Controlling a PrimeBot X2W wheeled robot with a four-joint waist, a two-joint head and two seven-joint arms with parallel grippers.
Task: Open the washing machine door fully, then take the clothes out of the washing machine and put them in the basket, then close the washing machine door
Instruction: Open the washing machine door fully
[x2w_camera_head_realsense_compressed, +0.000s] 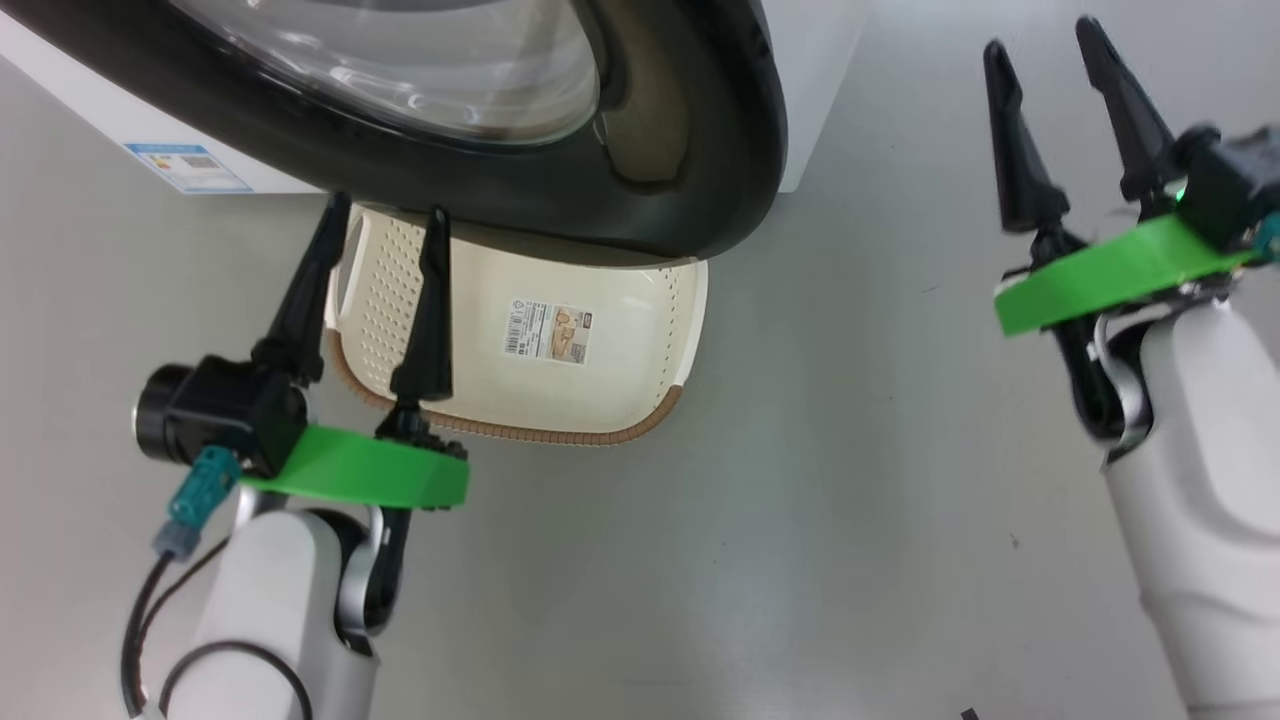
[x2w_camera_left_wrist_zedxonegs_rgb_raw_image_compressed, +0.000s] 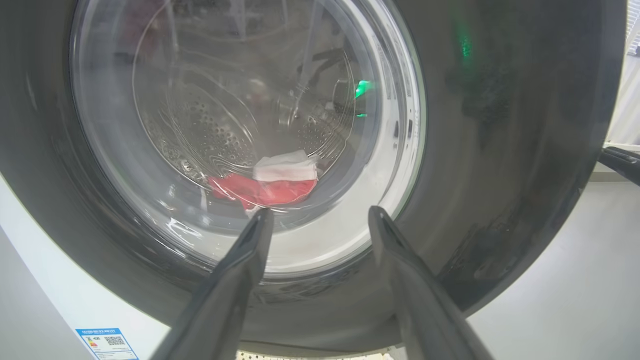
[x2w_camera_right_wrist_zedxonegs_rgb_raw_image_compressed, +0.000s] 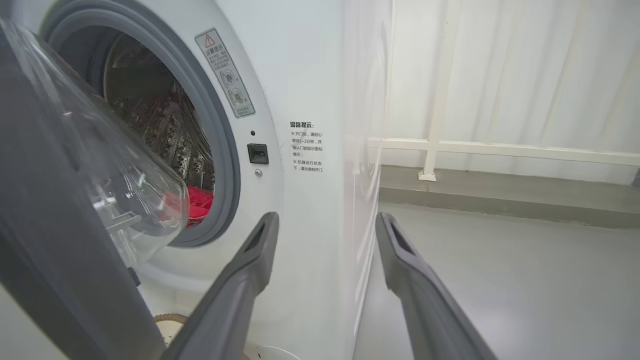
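Note:
The washing machine (x2w_camera_right_wrist_zedxonegs_rgb_raw_image_compressed: 310, 75) is a white front-loader. Its door (x2w_camera_head_realsense_compressed: 690, 150), black-rimmed with a bulging glass window, stands partly open and overhangs the cream basket (x2w_camera_head_realsense_compressed: 610, 390) on the floor. Through the door glass (x2w_camera_left_wrist_zedxonegs_rgb_raw_image_compressed: 225, 125) I see the clothes (x2w_camera_left_wrist_zedxonegs_rgb_raw_image_compressed: 270, 187), red with a white piece, lying low in the steel drum. A bit of red clothes (x2w_camera_right_wrist_zedxonegs_rgb_raw_image_compressed: 200, 202) also shows past the grey gasket (x2w_camera_right_wrist_zedxonegs_rgb_raw_image_compressed: 225, 165). My left gripper (x2w_camera_head_realsense_compressed: 386, 210) is open just before the door's lower rim, over the basket's left side. My right gripper (x2w_camera_head_realsense_compressed: 1040, 40) is open too, out to the right of the door, near the machine's right front corner.
Bare grey floor (x2w_camera_head_realsense_compressed: 800, 500) spreads in front of and to the right of the machine. A white railing (x2w_camera_right_wrist_zedxonegs_rgb_raw_image_compressed: 500, 147) and a pale curtain run along the far right. A blue label (x2w_camera_head_realsense_compressed: 190, 165) sits low on the machine's front.

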